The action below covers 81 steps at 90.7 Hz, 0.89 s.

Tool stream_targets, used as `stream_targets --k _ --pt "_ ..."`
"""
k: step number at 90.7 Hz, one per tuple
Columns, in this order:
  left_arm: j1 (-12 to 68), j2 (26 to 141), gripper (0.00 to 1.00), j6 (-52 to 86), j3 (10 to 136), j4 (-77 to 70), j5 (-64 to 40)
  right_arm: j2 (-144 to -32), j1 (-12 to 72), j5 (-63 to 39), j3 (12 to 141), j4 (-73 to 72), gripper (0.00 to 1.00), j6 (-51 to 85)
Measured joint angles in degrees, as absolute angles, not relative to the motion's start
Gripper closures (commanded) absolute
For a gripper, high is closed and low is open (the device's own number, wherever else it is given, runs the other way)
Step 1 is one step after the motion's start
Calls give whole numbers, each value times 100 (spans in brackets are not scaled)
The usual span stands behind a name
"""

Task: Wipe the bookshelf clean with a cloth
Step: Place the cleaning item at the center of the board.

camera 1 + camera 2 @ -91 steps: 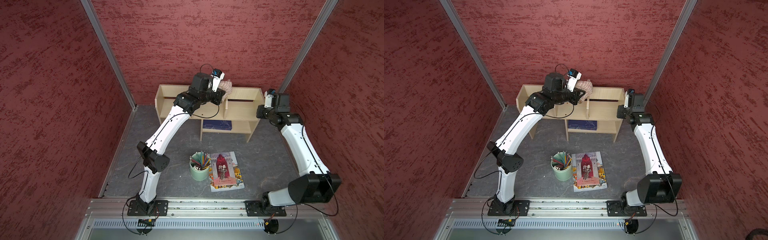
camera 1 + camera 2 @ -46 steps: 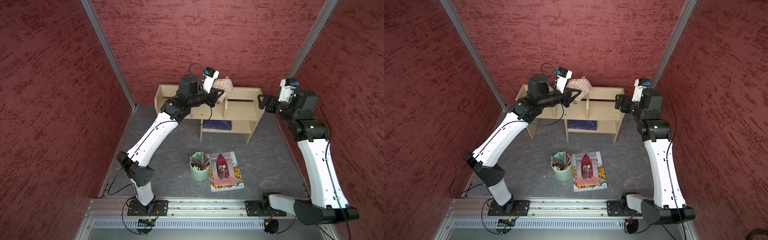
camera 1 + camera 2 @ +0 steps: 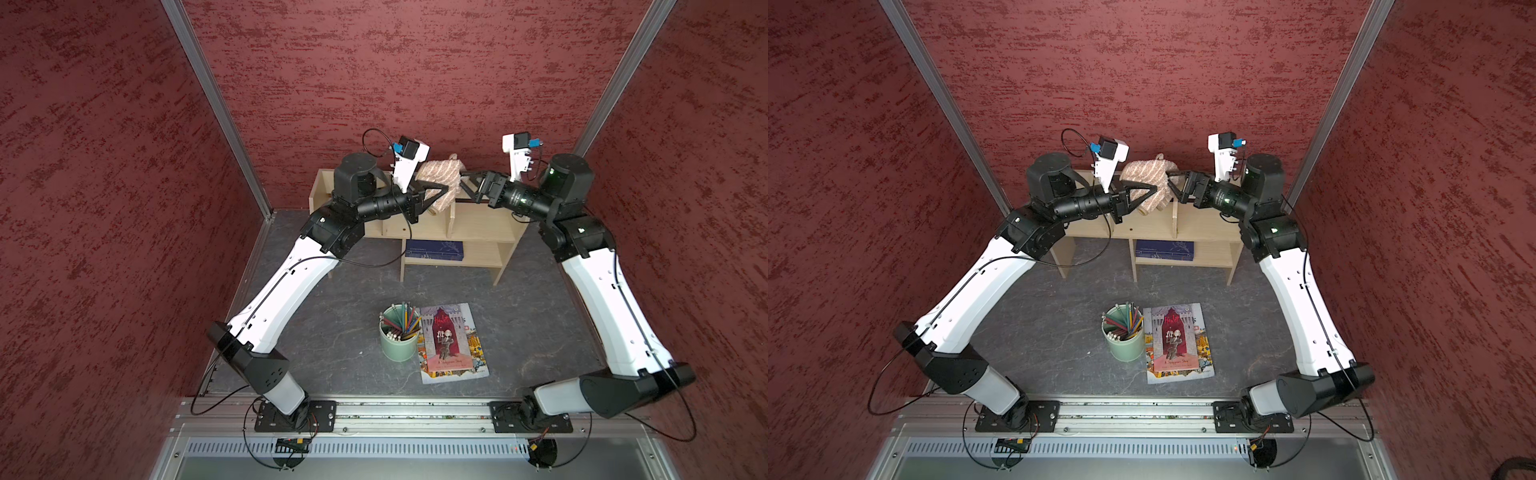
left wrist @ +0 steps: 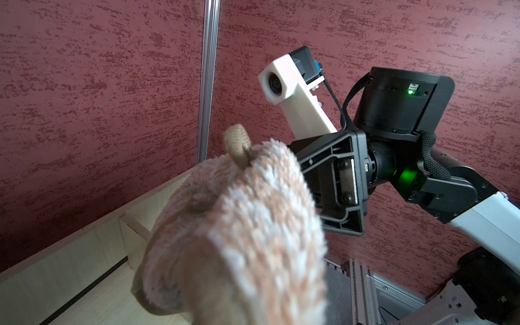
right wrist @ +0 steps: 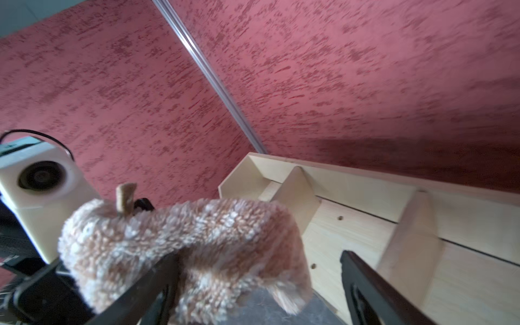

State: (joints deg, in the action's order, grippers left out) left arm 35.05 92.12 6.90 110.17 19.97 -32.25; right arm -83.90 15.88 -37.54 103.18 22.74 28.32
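This is a robot test cell in a lab, set up with a few household things. Red textured panels (image 3: 415, 62) held by metal posts (image 3: 216, 108) close it in behind and on both sides of the left pincer (image 3: 448, 189). Two white robot arms (image 3: 282, 299) are bolted to a metal rail (image 3: 415, 415) well in front of that pincer. Just below it stands a bookshelf (image 3: 478, 224). Between shelf and rail, a pencil cup (image 3: 397, 345) and a picture book (image 3: 451, 345) sit on a grey floor mat (image 3: 353, 299).

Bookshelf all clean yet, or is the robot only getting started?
Done: the cloth is picked up, pinched in the shut left jaws and hanging above the bookshelf. In hand: the right jaws stand open at its other end, perhaps to take it. Left: the wiping itself; the pictures don't show whether any board has been wiped.
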Motion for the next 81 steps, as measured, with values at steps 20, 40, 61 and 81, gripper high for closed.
stream_targets --k 20,40,61,81 --pt "3262 9185 63 838 10731 1959 -3074 -8886 1870 -3903 10545 1957 100 3304" --pt "2908 8412 0 1100 9227 1540 -2508 -8702 1881 -3435 10318 2272 100 3109" --pt "2246 6967 0 1273 7931 1319 -1780 -7319 1890 -2287 9631 3098 100 2259" --pt "1673 5870 0 1321 7177 1559 -738 -7341 1892 -1170 10355 3760 100 1820"
